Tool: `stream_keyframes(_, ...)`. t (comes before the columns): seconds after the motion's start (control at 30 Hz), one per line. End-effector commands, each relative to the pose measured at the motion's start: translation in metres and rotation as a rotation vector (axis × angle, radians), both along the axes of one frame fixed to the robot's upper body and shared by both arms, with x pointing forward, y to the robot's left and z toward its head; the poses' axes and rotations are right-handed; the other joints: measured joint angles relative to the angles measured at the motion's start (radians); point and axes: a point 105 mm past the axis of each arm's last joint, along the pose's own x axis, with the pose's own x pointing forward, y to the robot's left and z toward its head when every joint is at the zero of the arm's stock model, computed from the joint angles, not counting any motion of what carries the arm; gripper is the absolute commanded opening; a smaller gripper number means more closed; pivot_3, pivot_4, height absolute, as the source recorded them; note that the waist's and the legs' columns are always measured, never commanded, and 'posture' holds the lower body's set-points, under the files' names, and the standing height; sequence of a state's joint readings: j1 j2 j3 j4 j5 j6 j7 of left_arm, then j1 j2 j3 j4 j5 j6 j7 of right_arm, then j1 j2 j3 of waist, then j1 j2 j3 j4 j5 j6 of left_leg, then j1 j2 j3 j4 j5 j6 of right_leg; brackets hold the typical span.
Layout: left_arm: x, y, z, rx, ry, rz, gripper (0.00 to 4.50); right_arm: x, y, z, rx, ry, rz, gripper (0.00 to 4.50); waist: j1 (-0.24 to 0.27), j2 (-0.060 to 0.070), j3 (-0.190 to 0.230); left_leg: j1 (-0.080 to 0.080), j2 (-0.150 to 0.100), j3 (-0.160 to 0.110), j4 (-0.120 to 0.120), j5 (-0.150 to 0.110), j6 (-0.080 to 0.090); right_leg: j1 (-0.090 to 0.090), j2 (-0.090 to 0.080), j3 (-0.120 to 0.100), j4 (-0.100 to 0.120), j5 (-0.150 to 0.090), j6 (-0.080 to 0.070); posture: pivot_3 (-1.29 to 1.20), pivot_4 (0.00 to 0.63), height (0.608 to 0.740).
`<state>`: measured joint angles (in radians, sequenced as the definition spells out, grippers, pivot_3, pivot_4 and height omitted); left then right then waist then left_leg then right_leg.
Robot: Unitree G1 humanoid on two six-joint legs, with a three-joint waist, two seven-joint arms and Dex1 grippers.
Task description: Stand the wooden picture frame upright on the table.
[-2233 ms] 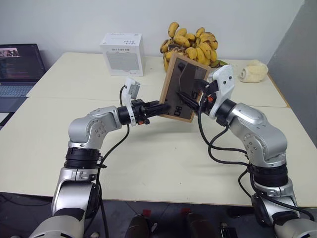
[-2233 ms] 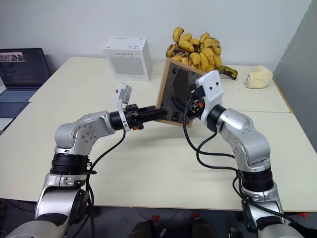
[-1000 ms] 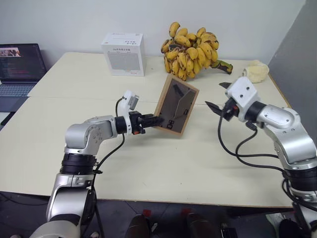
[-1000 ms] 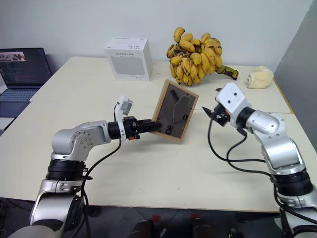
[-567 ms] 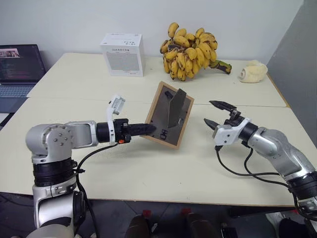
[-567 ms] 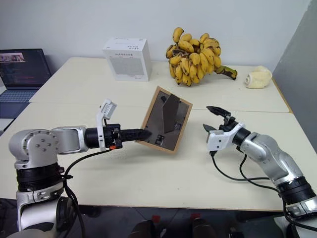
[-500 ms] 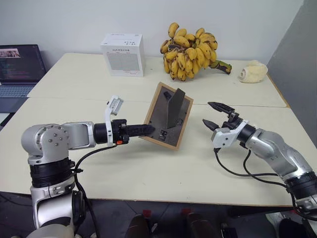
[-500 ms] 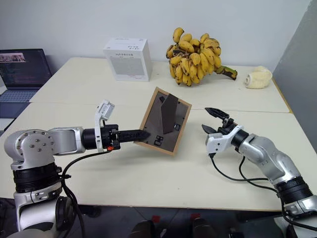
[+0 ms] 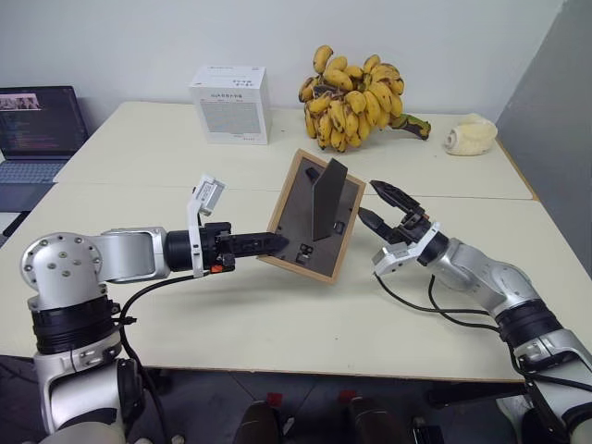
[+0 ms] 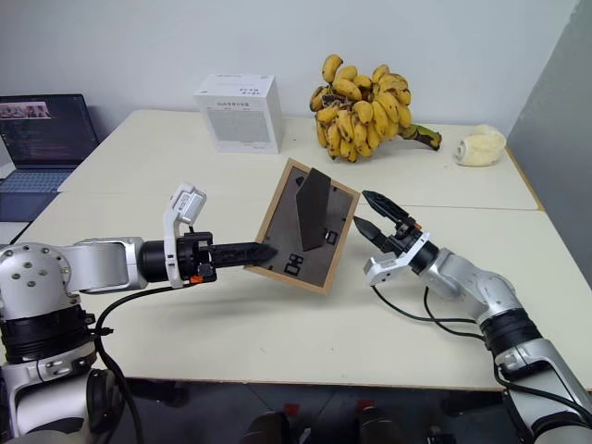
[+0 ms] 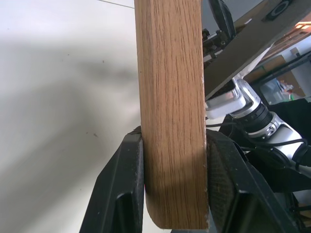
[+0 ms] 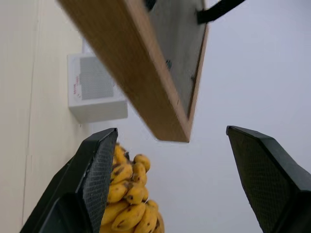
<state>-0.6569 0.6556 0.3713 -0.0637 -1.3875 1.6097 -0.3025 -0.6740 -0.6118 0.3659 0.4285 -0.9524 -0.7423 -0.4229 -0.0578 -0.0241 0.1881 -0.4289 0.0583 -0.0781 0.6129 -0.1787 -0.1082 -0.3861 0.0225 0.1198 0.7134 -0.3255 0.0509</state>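
- Above the middle of the table [image 9: 277, 314], the wooden picture frame [image 9: 298, 236] hangs tilted, dark back panel and stand facing the camera.
- The left gripper [image 9: 273, 244] is clamped on the frame's lower left edge; in the left wrist view its fingers [image 11: 127, 179] press both faces of the wood.
- The right gripper [image 9: 381, 205] stands just beside the frame's right edge, jaws wide apart, holding nothing.
- Behind lie a white box [image 9: 229, 104] and bananas [image 9: 356, 88].

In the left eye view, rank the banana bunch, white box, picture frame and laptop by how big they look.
1. banana bunch
2. picture frame, nearer the camera, so roughly tied
3. laptop, cut off by the picture's edge
4. white box
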Motion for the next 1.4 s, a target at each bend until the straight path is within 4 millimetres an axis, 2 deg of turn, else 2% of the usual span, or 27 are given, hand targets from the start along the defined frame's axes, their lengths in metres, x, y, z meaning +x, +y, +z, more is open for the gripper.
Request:
stream_keyframes(0.03,-0.0052,-0.0034,0.0146,-0.014,-0.036,-0.042,1.32,-0.0015,0.0059,0.0204,0.035,-0.086,0.038,3.77,0.000,0.000,0.000,0.000,0.000,0.000,0.000,0.000,0.000,0.000,0.000,0.000,0.000,0.000,0.000,0.00,0.150,0.740)
stream_keyframes(0.4,-0.0075,-0.0046,0.0161,-0.020,-0.027,-0.042,1.32,-0.0039,0.0144,0.0272,0.048,-0.118,0.073,3.77,0.001,0.000,0.000,0.000,0.000,0.000,0.000,0.000,0.000,0.000,0.000,0.000,0.000,0.000,0.000,0.00,0.150,0.740)
stream_keyframes(0.5,-0.0077,-0.0057,0.0155,-0.023,-0.022,-0.041,1.32,-0.0047,0.0152,0.0269,0.047,-0.119,0.081,3.28,0.001,0.000,0.000,0.000,0.000,0.000,0.000,0.000,0.000,0.000,0.000,0.000,0.000,0.000,0.000,0.00,0.150,0.740)
stream_keyframes(0.7,-0.0091,-0.0066,0.0151,-0.027,-0.013,-0.038,1.32,-0.0069,0.0156,0.0255,0.043,-0.119,0.088,1.88,0.001,0.000,0.000,0.000,0.000,0.000,0.000,0.000,0.000,0.000,0.000,0.000,0.000,0.000,0.000,0.00,0.150,0.740)
stream_keyframes(0.8,-0.0092,-0.0067,0.0153,-0.030,-0.009,-0.035,1.32,-0.0079,0.0156,0.0243,0.039,-0.118,0.092,1.59,0.001,0.000,0.000,0.000,0.000,0.000,0.000,0.000,0.000,0.000,0.000,0.000,0.000,0.000,0.000,0.00,0.150,0.740)
stream_keyframes(1.4,-0.0098,-0.0108,0.0179,-0.033,-0.003,-0.043,1.32,-0.0052,0.0135,0.0249,0.044,-0.121,0.066,1.46,0.001,0.000,0.000,0.000,-0.001,0.000,0.000,0.000,0.000,0.000,0.000,0.000,0.001,0.000,0.000,0.00,0.150,0.740)
